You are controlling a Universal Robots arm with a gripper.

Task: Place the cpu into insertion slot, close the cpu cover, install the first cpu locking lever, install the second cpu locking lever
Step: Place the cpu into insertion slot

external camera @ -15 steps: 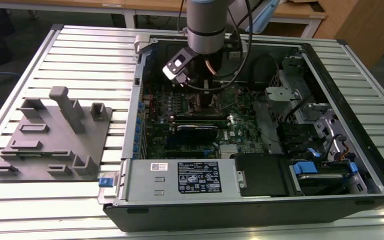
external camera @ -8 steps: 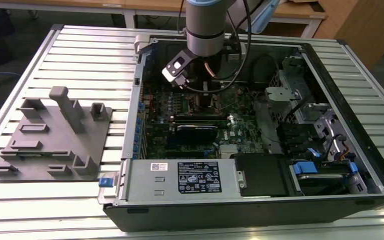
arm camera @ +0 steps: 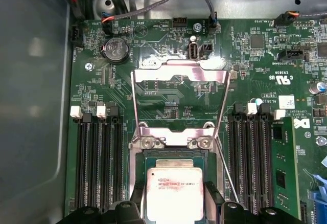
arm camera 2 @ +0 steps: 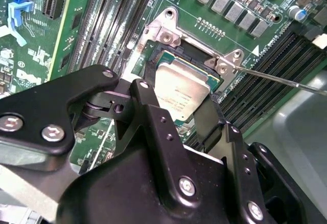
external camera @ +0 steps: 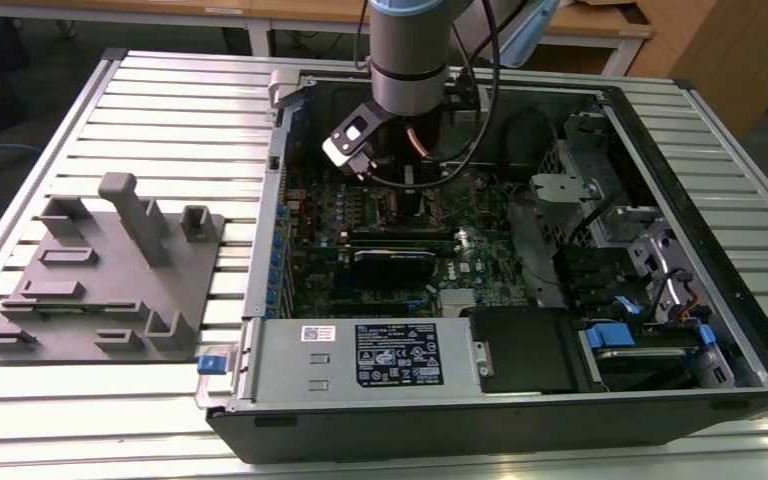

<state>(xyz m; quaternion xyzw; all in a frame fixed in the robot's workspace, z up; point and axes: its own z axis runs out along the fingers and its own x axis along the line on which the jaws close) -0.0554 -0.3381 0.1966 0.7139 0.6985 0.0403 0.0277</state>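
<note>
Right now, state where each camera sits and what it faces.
Exterior view: high, looking down into the open computer case; the arm shows.
Second wrist view: on the arm, looking past the gripper at the cpu.
First wrist view: on the arm, facing the raised cpu cover.
Both wrist views share cpu and gripper.

A black rectangular label (external camera: 398, 357) crowded with small white print and marks sits on the grey metal box (external camera: 291, 372) at the lower middle of the exterior view. A small white barcode sticker (external camera: 312, 333) lies just beside the label, toward the exterior view's left. In both wrist views the flat square silvery-grey cpu (arm camera: 173, 183) (arm camera 2: 180, 93) bears a few lines of fine reddish print on its top. White lettering runs across the green motherboard (arm camera: 255, 60), which also carries a small white triangle mark (arm camera 2: 257, 50).
</note>
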